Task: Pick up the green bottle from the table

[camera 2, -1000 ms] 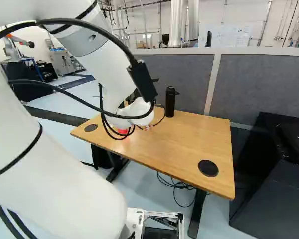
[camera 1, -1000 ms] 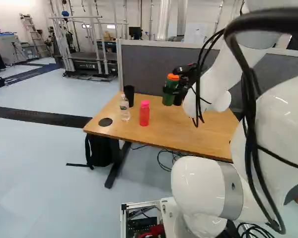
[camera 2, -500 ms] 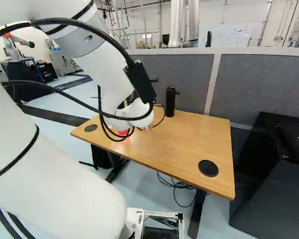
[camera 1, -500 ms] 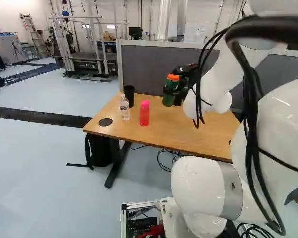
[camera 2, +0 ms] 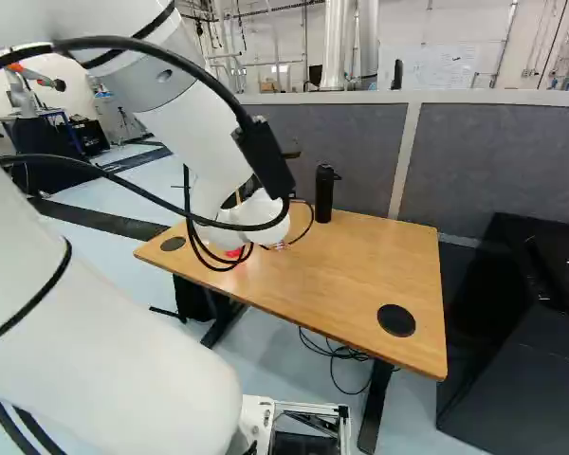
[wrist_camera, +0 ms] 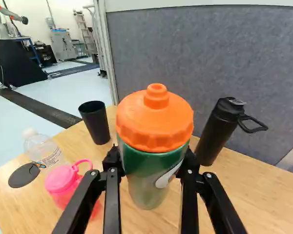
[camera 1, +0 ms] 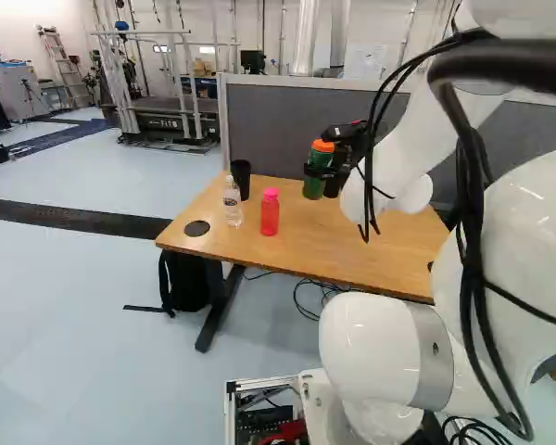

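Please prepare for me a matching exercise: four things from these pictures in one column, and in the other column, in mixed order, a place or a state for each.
1. Green bottle
2. Black cup
3. Clear bottle
4. Black flask

A. is capped in white
B. is between the fingers of the pincer
C. has a loop at its top
D. has no lid

Pairs: 1-B, 2-D, 3-A, 4-C

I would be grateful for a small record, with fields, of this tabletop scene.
target: green plastic bottle with orange lid, upright
end effector: closed on the bottle from two sides
lifted: cannot tell
surface: light wooden table
also on table: clear plastic bottle; translucent pink bottle; black cylindrical cup; black cylindrical bottle with loop handle
behind table: grey fabric partition
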